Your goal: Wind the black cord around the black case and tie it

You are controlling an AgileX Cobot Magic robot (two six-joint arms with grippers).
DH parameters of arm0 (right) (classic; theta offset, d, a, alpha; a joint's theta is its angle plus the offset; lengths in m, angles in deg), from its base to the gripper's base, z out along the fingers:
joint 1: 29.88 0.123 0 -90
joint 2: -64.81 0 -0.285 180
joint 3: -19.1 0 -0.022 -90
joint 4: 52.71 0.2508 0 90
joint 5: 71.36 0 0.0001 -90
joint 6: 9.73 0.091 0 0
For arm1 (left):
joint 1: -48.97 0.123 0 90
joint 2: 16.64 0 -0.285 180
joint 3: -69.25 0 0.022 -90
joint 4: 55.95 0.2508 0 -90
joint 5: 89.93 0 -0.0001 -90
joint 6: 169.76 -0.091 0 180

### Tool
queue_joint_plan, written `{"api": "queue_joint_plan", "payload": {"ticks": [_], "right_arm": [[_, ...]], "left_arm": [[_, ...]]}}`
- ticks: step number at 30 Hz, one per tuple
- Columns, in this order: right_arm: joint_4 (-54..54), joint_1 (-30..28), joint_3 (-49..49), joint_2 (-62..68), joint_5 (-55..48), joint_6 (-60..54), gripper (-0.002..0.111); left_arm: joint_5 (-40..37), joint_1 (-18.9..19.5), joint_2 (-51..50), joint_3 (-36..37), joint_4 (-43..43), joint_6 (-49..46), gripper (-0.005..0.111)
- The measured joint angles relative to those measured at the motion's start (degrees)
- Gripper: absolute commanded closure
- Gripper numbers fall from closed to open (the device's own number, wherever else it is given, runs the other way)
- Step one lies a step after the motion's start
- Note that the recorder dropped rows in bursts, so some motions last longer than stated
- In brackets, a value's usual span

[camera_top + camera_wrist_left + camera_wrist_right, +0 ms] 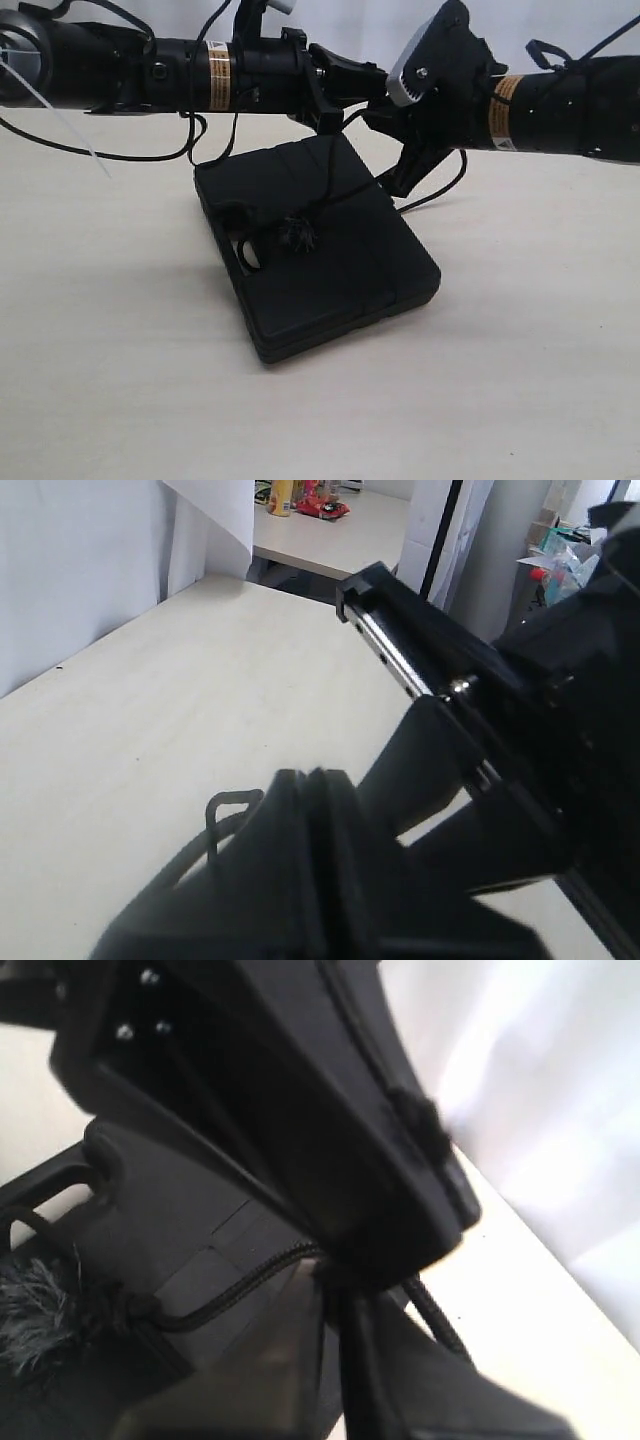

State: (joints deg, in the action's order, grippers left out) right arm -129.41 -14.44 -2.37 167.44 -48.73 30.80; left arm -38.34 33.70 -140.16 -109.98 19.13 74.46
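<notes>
The job is looking about halfway done, by my judgement. The black cord (328, 165) is crossing the top face of the black case (330, 280) and going once around the case, through the handle slot, but no tie is showing. The winding is looking done, and the knotting is looking left to do.

The right claw (395, 180) is pinching shut on the cord just beside the case's far edge. In the right wrist view, the braided strand is running from the frayed knot (35, 1310) into the claw's closed tips. The left claw (335, 105) is sitting closed above that same edge, and I cannot tell whether it is gripping the cord.

The case is sitting mid-counter (520, 380) and appears to be lying flat. It is showing matte black, with rounded corners. The frayed knot is lying just beside the oval handle slot (248, 255) on the left of the top face.
</notes>
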Motion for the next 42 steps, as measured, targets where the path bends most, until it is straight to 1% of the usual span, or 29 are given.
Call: {"api": "queue_joint_plan", "payload": {"ticks": [3,5,7,9,12,15,17,18,21,25,28,31,33,36,38,40,42], "right_arm": [[0.84,0.00,0.00,-1.14,-1.65,1.63,0.104],[1.78,-1.19,-0.10,-2.26,-3.22,3.94,0.104],[2.33,-3.11,-0.10,-3.92,-3.03,7.43,0.104],[2.33,-4.59,-0.10,-5.29,-1.47,10.95,0.104],[2.46,-7.14,0.01,-7.14,-1.26,15.55,0.104],[2.46,-8.45,0.01,-7.93,-1.75,18.66,0.104],[2.10,-8.55,0.01,-7.91,-1.98,19.36,0.104],[1.98,-8.55,0.01,-7.91,-2.12,19.58,0.104],[1.87,-8.67,0.01,-8.00,-3.81,20.22,0.104],[2.09,-8.67,0.78,-8.13,-8.33,20.58,0.104],[2.09,-8.67,1.69,-8.60,-11.09,20.86,0.104],[2.09,-10.12,2.75,-8.97,-12.13,22.95,0.104],[2.20,-11.84,3.19,-9.11,-11.62,24.21,0.104],[2.45,-14.84,3.22,-9.11,-10.45,26.54,0.104],[2.45,-16.23,3.22,-9.11,-9.90,27.68,0.104],[2.45,-16.90,3.31,-9.11,-9.48,28.13,0.104],[2.45,-16.99,3.31,-9.11,-9.19,28.21,0.104]], "left_arm": [[0.24,0.00,0.00,-0.27,0.22,0.14,0.107],[1.20,0.00,0.00,-0.27,0.97,0.23,0.106],[2.45,0.24,0.00,-0.27,1.80,0.88,0.103],[3.05,0.49,0.48,-0.35,2.25,1.96,0.094],[3.34,0.59,2.10,-0.35,6.42,4.09,0.072],[2.94,0.59,4.35,-0.35,11.53,7.99,0.053],[1.22,0.59,6.08,-0.35,16.20,11.97,0.047],[-0.51,0.59,7.18,-0.35,19.22,14.61,0.046],[-5.66,1.28,9.62,0.44,23.37,22.88,0.046],[-7.34,4.82,10.99,1.93,24.42,31.99,0.046],[-7.61,8.14,11.10,4.07,24.51,35.40,0.046],[-8.01,10.64,11.08,7.26,24.66,36.43,0.048],[-8.01,11.69,11.08,8.19,25.03,36.84,0.056],[-9.07,12.35,11.74,8.22,25.32,36.97,0.072],[-10.05,12.24,13.21,7.24,25.32,34.90,0.083],[-10.98,11.34,15.39,6.09,25.32,30.06,0.097],[-12.01,9.85,18.18,5.41,25.32,20.61,0.107]]}}
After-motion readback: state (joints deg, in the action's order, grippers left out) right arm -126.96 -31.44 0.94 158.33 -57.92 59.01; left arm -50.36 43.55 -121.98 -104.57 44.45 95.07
